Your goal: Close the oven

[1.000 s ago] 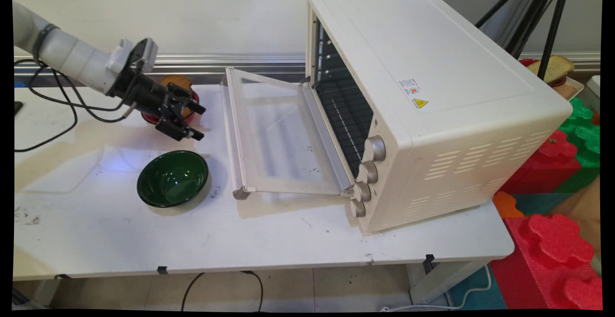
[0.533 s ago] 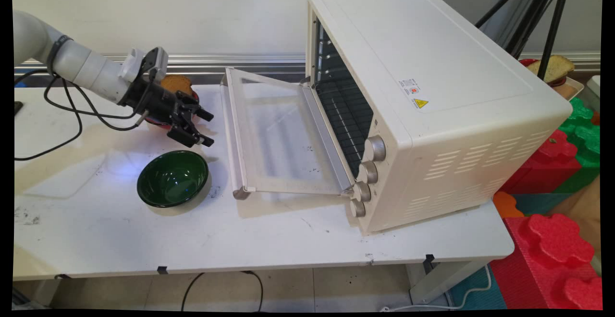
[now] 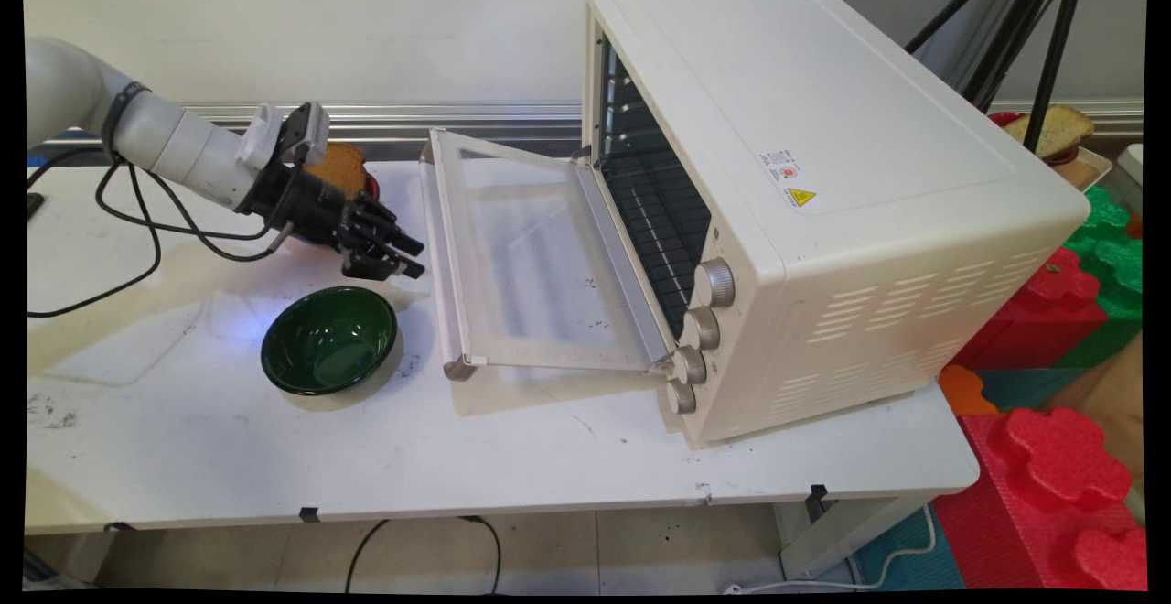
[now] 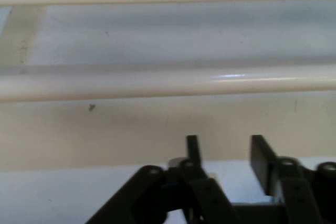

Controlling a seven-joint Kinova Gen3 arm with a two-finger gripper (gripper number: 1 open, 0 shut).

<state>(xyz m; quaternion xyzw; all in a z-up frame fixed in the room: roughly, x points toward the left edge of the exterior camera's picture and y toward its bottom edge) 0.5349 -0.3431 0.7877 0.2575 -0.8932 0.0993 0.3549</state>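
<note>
While the arm (image 3: 174, 142) reached in from the left, its gripper (image 3: 409, 256) hung low over the table (image 3: 229, 439), just beside the outer edge of the oven door (image 3: 526, 256) and not touching it as far as I could see. The two fingers (image 4: 261, 153) stood apart with a gap between them and held nothing. Seen from the hand, the door's pale handle bar (image 4: 157, 82) ran straight across in front of the fingertips.

The door lay folded down, nearly flat, its glass pane facing up. The cream oven (image 3: 805, 174) stood on the right half of the table with its dark inside open toward the arm and four knobs (image 3: 697, 334) in a column at the near corner.

Just in front of the gripper sat a dark green bowl (image 3: 329, 340), upright. Behind the wrist, partly hidden by it, was a red dish (image 3: 370, 185) with a piece of bread (image 3: 338, 165) on it. Black cables (image 3: 128, 220) drooped from the arm to the tabletop.
</note>
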